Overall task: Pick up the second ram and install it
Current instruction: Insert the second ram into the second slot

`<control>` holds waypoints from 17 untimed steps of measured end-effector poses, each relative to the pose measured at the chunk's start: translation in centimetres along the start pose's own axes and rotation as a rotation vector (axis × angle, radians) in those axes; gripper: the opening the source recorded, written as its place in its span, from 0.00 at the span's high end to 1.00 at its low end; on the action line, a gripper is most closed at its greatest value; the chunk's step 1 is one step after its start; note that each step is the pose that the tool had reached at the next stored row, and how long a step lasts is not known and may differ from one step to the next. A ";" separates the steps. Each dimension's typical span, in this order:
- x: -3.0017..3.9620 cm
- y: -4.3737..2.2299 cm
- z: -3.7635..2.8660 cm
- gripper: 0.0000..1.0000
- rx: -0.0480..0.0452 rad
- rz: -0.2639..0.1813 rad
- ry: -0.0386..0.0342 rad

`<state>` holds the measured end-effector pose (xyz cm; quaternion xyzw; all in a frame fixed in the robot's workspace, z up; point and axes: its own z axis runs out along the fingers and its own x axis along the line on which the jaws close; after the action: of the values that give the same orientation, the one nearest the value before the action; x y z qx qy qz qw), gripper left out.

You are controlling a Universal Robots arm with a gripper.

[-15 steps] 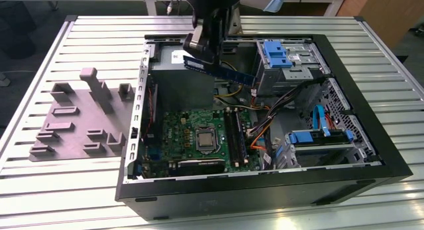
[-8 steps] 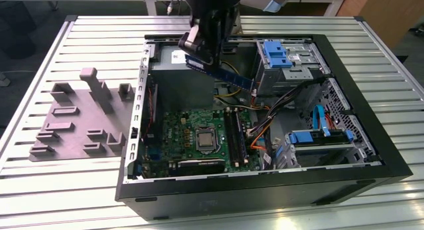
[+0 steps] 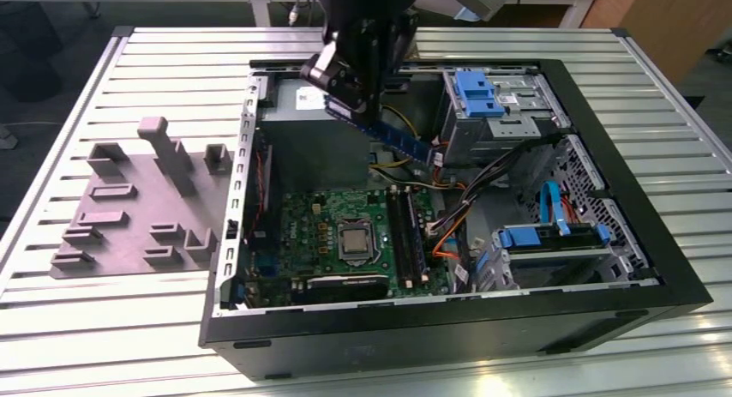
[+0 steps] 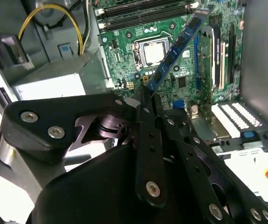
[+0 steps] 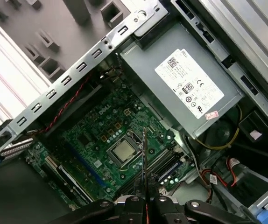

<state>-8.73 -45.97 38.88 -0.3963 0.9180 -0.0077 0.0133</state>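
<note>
The second ram is a dark blue-green stick with black chips, held tilted above the open computer case. My gripper is shut on it between its ends, over the back half of the case. In the second wrist view the ram slants away from my gripper over the green motherboard. In the first wrist view the ram shows edge-on above my gripper. The black memory sockets lie below on the motherboard, apart from the stick.
A grey moulded tray with raised blocks sits on the slatted table at the exterior view's left. Inside the case are a grey power supply, the processor socket, blue drive brackets and loose orange and black cables.
</note>
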 end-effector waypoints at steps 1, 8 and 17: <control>0.00 0.00 0.01 0.86 0.0003 0.016 0.0004; 0.00 0.00 0.02 0.86 0.0010 0.052 0.0013; 0.00 0.00 0.03 0.86 0.0010 0.053 0.0012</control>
<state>-8.73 -45.97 38.86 -0.3716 0.9282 -0.0081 0.0132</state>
